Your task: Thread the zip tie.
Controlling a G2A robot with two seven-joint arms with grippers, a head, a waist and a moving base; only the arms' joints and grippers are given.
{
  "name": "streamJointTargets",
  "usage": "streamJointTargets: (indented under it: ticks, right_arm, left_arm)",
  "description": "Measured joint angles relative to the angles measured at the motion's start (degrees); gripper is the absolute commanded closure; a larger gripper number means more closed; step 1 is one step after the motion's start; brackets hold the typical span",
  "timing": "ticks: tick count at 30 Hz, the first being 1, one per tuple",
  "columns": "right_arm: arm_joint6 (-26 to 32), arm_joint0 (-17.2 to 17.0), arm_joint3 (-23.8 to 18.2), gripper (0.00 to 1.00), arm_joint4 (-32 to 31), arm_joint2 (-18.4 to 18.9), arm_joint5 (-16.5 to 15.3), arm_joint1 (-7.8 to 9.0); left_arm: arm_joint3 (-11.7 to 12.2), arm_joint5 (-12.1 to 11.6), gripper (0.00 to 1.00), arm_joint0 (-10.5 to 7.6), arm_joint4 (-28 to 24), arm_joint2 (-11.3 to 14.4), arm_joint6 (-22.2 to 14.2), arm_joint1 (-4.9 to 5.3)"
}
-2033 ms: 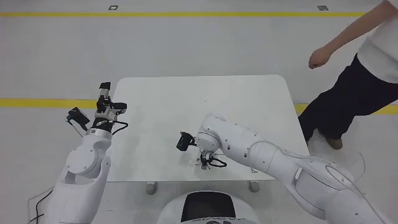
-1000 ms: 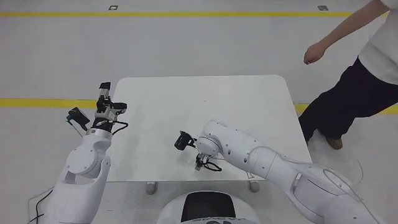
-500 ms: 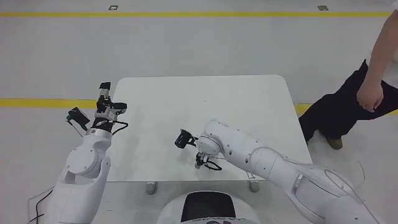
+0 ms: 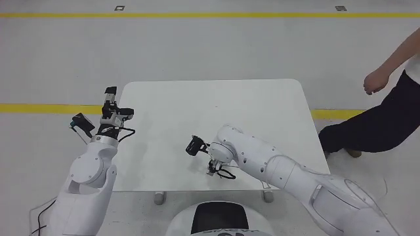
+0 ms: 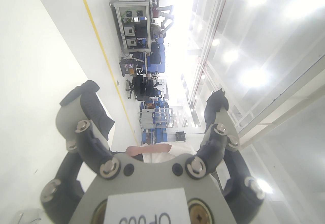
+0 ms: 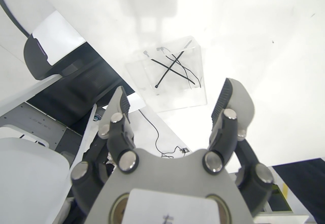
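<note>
- Right gripper [image 6: 175, 89] hangs wide and empty above thin black plastic zip ties [image 6: 168, 70] crossed inside a clear plastic box [image 6: 177, 104] on the white tabletop [image 6: 254, 57]; closing there may pinch two, or strike the box wall.
- Left gripper [image 5: 152, 91] gapes wide, well apart.

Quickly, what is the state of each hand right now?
Left hand: open, holding nothing.
Right hand: open, holding nothing; the zip ties lie in the clear box beyond it.
</note>
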Motion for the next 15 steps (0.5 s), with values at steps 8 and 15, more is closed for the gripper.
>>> streamJointTargets:
  ticks: [8,15]
  right_arm:
    - [-0.04,-0.48,1.11,0.67,-0.11,0.24,-0.2,-0.57]
    - [-0.33,-0.69,2.4,0.71,-0.35,0.33,-0.16,-1.18]
  left_arm:
    - [0.0,0.0,0.0,0.0,0.0,0.0,0.0,0.0]
    - [0.0,0.0,0.0,0.0,0.0,0.0,0.0,0.0]
